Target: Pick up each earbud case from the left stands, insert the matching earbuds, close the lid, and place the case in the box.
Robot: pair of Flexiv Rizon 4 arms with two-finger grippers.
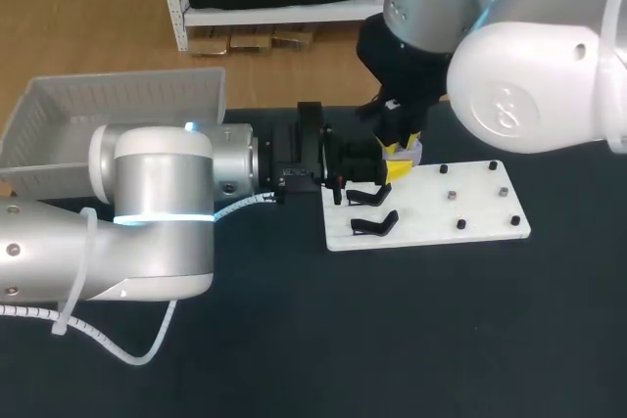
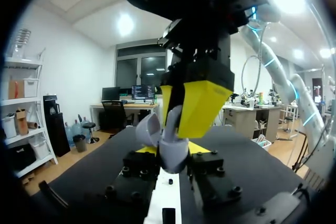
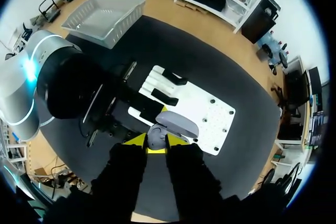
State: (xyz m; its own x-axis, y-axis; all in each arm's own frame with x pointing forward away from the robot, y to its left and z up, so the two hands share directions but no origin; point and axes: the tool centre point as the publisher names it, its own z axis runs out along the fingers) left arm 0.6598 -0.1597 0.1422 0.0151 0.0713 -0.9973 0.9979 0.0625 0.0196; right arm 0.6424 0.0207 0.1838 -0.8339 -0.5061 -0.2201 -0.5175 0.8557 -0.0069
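A lavender earbud case (image 2: 173, 157) with its lid (image 2: 148, 129) swung open sits between the fingers of my left gripper (image 2: 172, 153), which is shut on it. In the head view the left gripper (image 1: 343, 171) holds the case (image 1: 413, 152) over the back-left part of the white board (image 1: 470, 217). My right gripper (image 1: 397, 162) comes straight down onto the case, its yellow fingers (image 2: 202, 103) slightly apart around the open top. From the right wrist, the case (image 3: 156, 137) lies right between the tips of the right gripper (image 3: 157, 142). Whether an earbud is in the case is hidden.
Two black stands (image 1: 372, 224) stand empty at the board's left end, and several small black pegs (image 1: 460, 224) dot its right half. A white basket (image 1: 108, 110) sits at the table's far left corner, behind my left arm. The dark tabletop (image 1: 392, 340) lies in front.
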